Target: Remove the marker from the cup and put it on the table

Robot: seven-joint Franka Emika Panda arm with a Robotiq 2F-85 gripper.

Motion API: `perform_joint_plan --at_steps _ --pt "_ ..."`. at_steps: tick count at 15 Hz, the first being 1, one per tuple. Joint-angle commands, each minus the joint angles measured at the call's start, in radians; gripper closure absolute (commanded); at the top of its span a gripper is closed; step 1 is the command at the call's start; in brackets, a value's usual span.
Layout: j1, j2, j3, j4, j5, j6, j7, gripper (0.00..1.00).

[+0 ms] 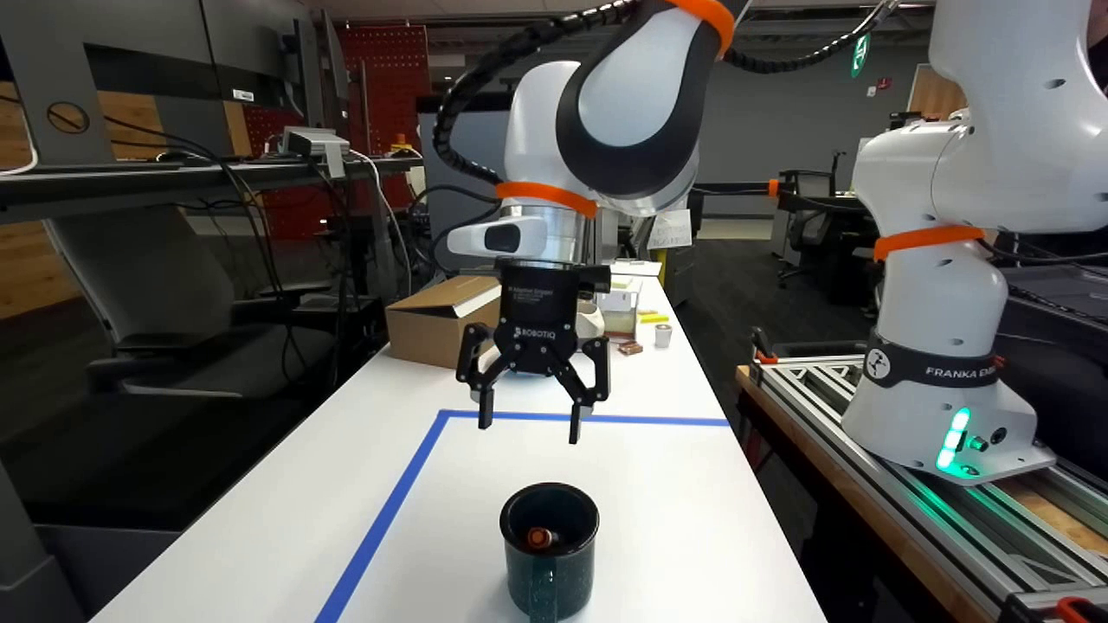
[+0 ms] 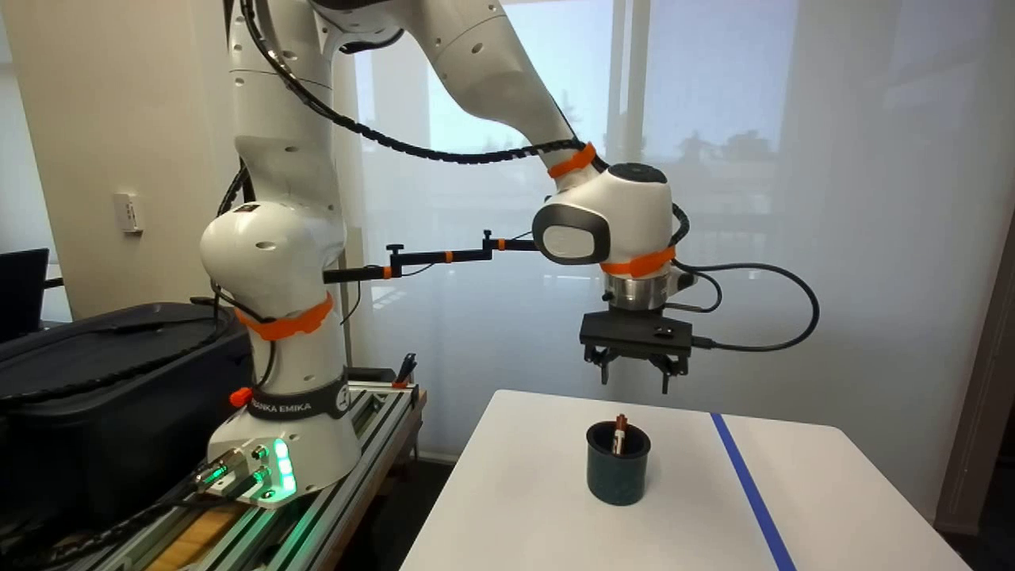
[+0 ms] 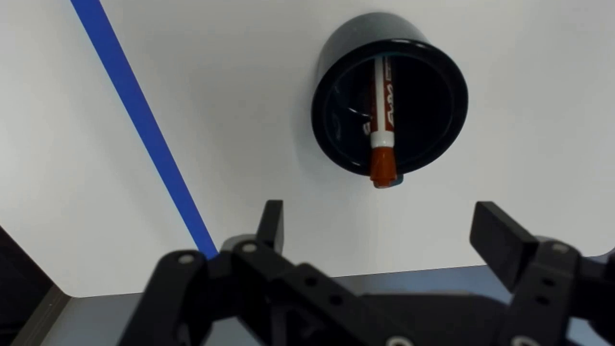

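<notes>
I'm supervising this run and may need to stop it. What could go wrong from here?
The marker has its cap close to the rim of the cup, so the open gripper might pinch the rim too and tip the cup. The handle is on the cap's side and could catch a finger on the way down. The marker looks round, so it could roll once laid on the table.

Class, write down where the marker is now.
In the wrist view, the marker leans inside the dark cup, right of the blue tape; both exterior views also show it inside.
</notes>
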Motion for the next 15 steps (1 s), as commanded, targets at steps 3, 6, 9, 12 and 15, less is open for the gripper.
perform_joint_plan --at_steps 3,6,9,12,15 --pt "-0.115 0.115 0.117 0.054 0.045 0.017 -0.085 0.42" --pt "-0.158 0.153 0.157 0.058 0.031 0.021 -0.083 0.45" --pt "-0.190 0.182 0.190 0.057 0.024 0.025 -0.081 0.42" --pt "-0.215 0.203 0.215 0.059 0.020 0.031 -0.079 0.65" --pt "-0.235 0.219 0.231 0.060 0.014 0.042 -0.077 0.73"
